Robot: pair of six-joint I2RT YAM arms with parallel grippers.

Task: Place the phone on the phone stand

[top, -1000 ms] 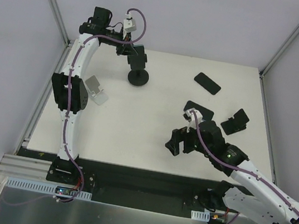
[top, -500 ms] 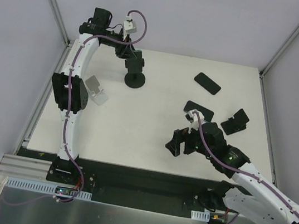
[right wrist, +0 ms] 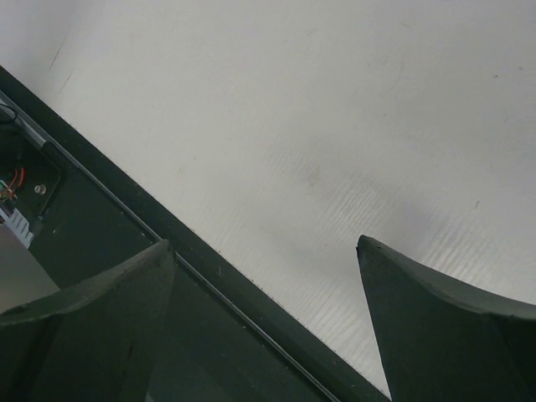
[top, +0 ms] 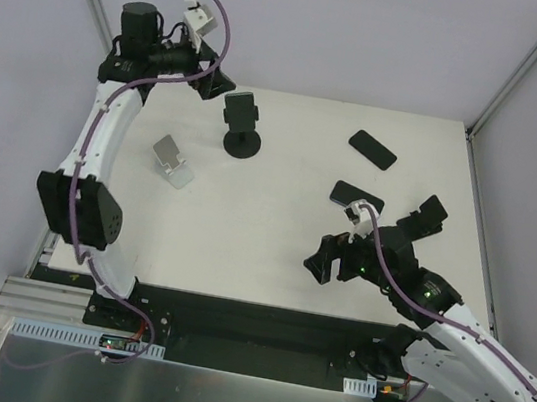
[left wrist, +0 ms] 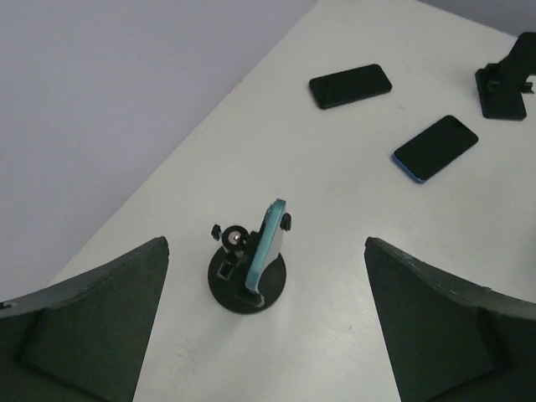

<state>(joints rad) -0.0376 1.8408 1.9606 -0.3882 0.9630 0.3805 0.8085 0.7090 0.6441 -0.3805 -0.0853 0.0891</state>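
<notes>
- Placement looks done from above: slim teal-edged phone (top: 243, 109) upright in round-based black phone stand (top: 245, 144); left claw (top: 213, 82), shut a second ago, now gapes empty, withdrawn.
- Left wrist: phone stands clear of both fingers (left wrist: 92, 327).
- Right wrist: right claw (right wrist: 264, 243) wide open, holding nothing, above white bench (right wrist: 335, 100) edge.
</notes>
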